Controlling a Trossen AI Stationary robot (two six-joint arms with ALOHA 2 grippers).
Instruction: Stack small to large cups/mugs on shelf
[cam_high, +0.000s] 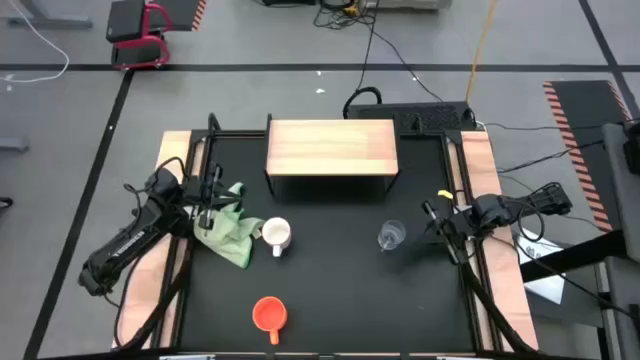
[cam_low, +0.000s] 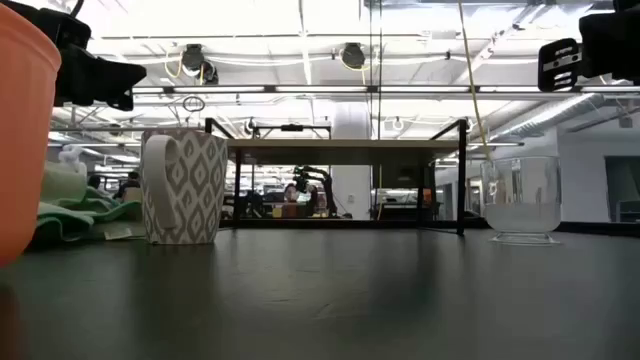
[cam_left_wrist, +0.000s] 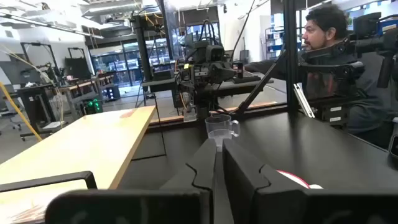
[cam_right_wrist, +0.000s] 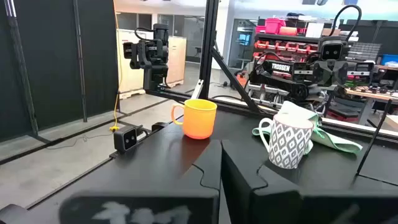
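Observation:
Three vessels stand on the black table in front of the shelf (cam_high: 330, 148). The white patterned mug (cam_high: 276, 235) (cam_low: 185, 185) sits at centre left, and the clear glass cup (cam_high: 390, 237) (cam_low: 520, 198) at centre right. The orange mug (cam_high: 268, 314) (cam_right_wrist: 199, 118) is near the near edge. My left gripper (cam_high: 207, 197) (cam_left_wrist: 216, 149) hovers shut at the table's left side, above the green cloth (cam_high: 232, 225). My right gripper (cam_high: 438, 222) (cam_right_wrist: 221, 146) hovers shut at the right side, just right of the glass cup. Neither touches anything.
The shelf's wooden top (cam_left_wrist: 74, 149) stands on thin black legs at the far side of the table. Light wooden strips (cam_high: 490, 190) run along both table sides. The green cloth lies crumpled beside the white mug. A person (cam_left_wrist: 329, 37) sits beyond the table's near edge.

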